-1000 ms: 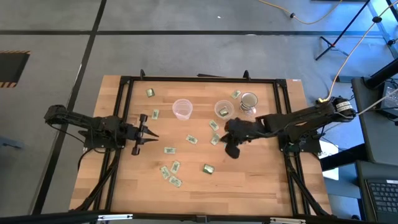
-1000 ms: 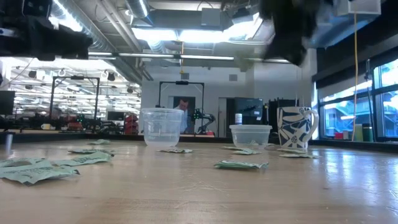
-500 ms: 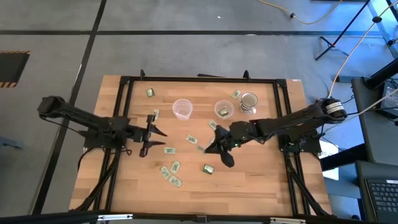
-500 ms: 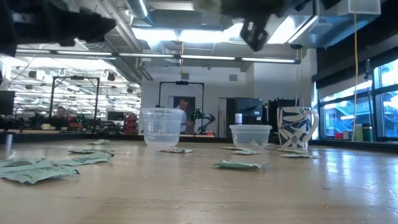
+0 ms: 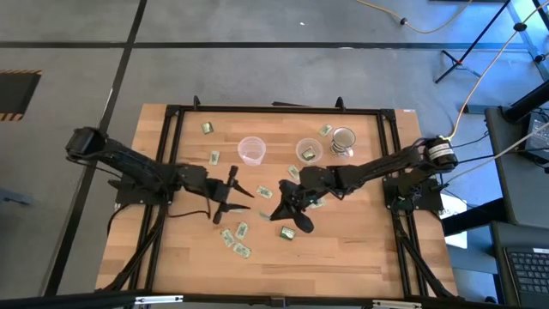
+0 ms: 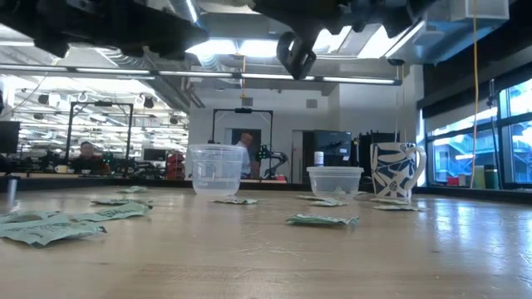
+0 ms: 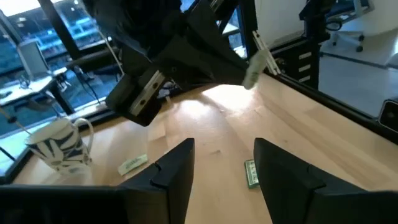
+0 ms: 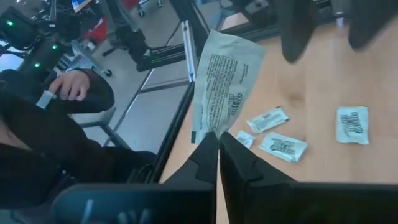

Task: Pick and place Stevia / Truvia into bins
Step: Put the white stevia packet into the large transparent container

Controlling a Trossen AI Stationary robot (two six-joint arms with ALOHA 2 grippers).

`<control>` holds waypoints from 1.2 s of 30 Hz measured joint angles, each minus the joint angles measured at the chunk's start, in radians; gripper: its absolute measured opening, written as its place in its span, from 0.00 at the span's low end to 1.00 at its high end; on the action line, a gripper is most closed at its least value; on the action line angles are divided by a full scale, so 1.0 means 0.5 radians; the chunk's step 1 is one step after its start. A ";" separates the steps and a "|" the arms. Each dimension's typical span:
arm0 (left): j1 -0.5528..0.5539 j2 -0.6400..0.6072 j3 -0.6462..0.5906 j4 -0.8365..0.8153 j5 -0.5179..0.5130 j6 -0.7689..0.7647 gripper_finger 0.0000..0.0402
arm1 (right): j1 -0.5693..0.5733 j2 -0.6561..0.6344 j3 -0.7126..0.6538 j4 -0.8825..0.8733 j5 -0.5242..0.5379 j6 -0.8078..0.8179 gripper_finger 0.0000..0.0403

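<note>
Green-and-white paper sachet, flat and rectangular, is pinched by the right gripper above the wooden table; the left gripper hovers nearby, jaws spread.

Within my reach, a white mug with a dark blue leaf pattern stands upright near the far right corner of the wooden table. Past the table's far edge from the mug, a yellow cable trails across the grey floor.
</note>
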 joint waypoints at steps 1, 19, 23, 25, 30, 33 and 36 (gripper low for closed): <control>0.000 0.042 0.031 0.000 0.000 -0.001 0.40 | 0.002 0.009 0.014 0.002 -0.003 0.000 0.02; -0.116 0.286 0.314 0.050 0.274 0.045 0.39 | 0.000 0.015 0.026 -0.013 -0.031 -0.038 0.02; -0.150 0.286 0.323 0.056 0.259 0.119 0.39 | 0.001 0.015 0.026 -0.015 -0.031 -0.039 0.02; -0.150 0.286 0.323 0.077 0.259 0.116 0.39 | 0.001 0.014 0.026 -0.015 -0.032 -0.039 0.02; -0.144 0.286 0.324 0.101 0.199 0.106 0.33 | 0.001 0.013 0.026 -0.018 -0.031 -0.042 0.02; -0.143 0.286 0.324 0.076 0.114 0.106 0.28 | 0.001 0.013 0.026 -0.018 -0.031 -0.044 0.02; -0.142 0.286 0.324 0.058 0.105 0.106 0.22 | 0.001 0.013 0.025 -0.018 -0.031 -0.044 0.02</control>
